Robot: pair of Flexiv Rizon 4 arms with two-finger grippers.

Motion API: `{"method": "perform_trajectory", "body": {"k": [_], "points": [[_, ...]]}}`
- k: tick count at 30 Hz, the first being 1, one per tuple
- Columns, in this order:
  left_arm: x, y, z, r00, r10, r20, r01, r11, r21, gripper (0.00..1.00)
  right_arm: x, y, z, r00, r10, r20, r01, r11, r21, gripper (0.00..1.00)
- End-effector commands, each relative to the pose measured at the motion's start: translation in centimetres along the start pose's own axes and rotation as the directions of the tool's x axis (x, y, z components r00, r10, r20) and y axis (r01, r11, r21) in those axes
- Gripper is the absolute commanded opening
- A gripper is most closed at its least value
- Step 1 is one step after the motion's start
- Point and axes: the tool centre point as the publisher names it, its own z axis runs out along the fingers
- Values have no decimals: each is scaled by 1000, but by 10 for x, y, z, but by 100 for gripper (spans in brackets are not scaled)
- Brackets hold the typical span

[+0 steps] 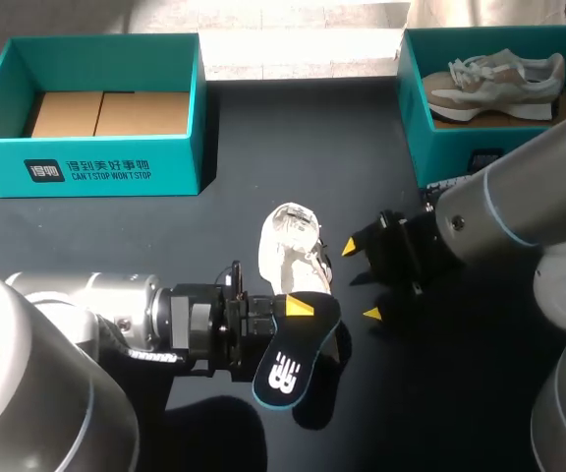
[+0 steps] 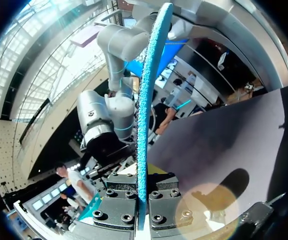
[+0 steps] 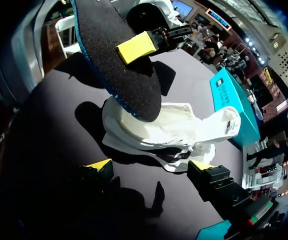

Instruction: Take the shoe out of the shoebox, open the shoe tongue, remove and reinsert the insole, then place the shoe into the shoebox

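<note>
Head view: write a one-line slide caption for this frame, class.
Left gripper holds the removed insole beside the white shoe; the open right gripper hovers nearby.

We see a black table with three things resting directly on it. An open teal shoebox stands flat on the tabletop at the far left. A second teal shoebox stands at the far right. Near the middle, well apart from both boxes, a white shoe lies on the dark surface, its length running front to back. Its shadow falls on the tabletop just beside it.
</note>
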Motion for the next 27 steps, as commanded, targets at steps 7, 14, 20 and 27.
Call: {"method": "perform_trajectory", "body": {"k": [7, 14, 20, 27], "points": [[-1, 7, 2, 1000, 0, -1, 0, 1000, -17, 0, -9, 12, 14, 999, -9, -33, 11, 998, 56, 100], [7, 15, 6, 1000, -7, -15, 7, 1000, -26, 0, -9, 12, 14, 999, -9, -33, 11, 998, 56, 100], [7, 33, 7, 1000, 14, -3, -14, 999, -52, 0, -9, 12, 14, 999, -9, -33, 11, 998, 56, 100], [4, 54, 5, 1000, 8, -3, -8, 998, -66, 0, -9, 12, 14, 999, -9, -33, 11, 998, 56, 100]]}}
